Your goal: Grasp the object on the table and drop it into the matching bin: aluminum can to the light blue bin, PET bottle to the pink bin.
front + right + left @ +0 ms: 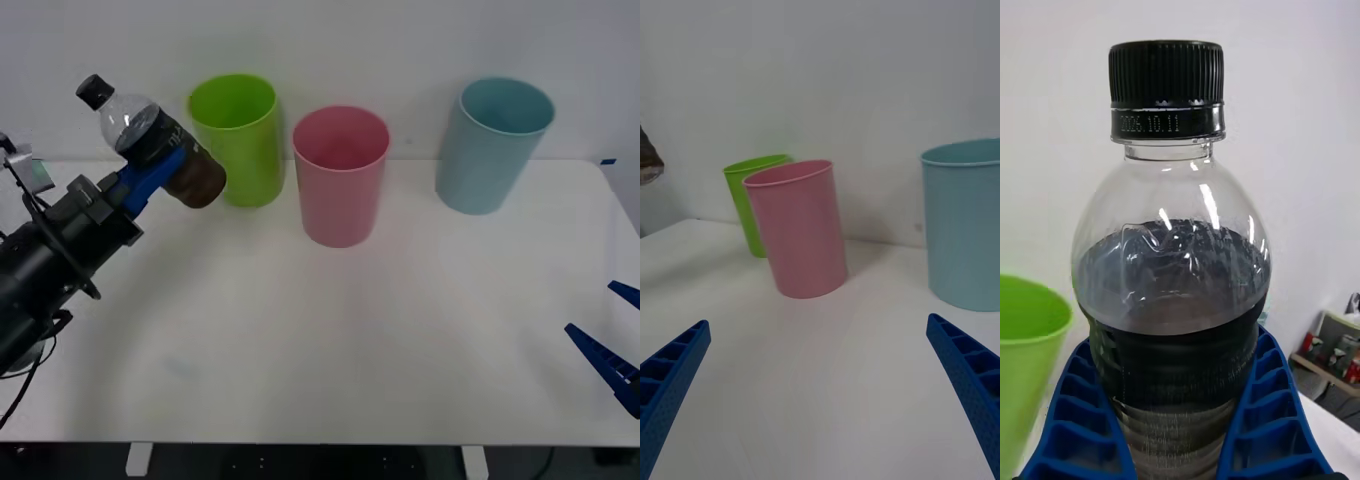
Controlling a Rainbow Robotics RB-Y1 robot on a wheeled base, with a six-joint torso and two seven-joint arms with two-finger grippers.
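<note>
Left end effector (pixel 150 180) is clamped on the PET bottle (pixel 150 135), held tilted left of the lime bin (pixel 238 138), so it could drop there instead of the pink bin (pixel 340 175); right end effector (pixel 612 335) idles open

The robot's left arm reaches in from the left edge of the front view, its black forearm and wrist angled upward and forward above the table's left side. The left gripper (pixel 158 168) is raised, its blue ribbed fingers (pixel 1071 405) clamped on either side of the PET bottle (pixel 150 138), which is held tilted with its cap pointing up and to the left. The right arm sits low at the right edge, where the right gripper (pixel 612 340) hangs near the table's front right corner with its blue fingers (pixel 970 375) spread wide apart.
</note>
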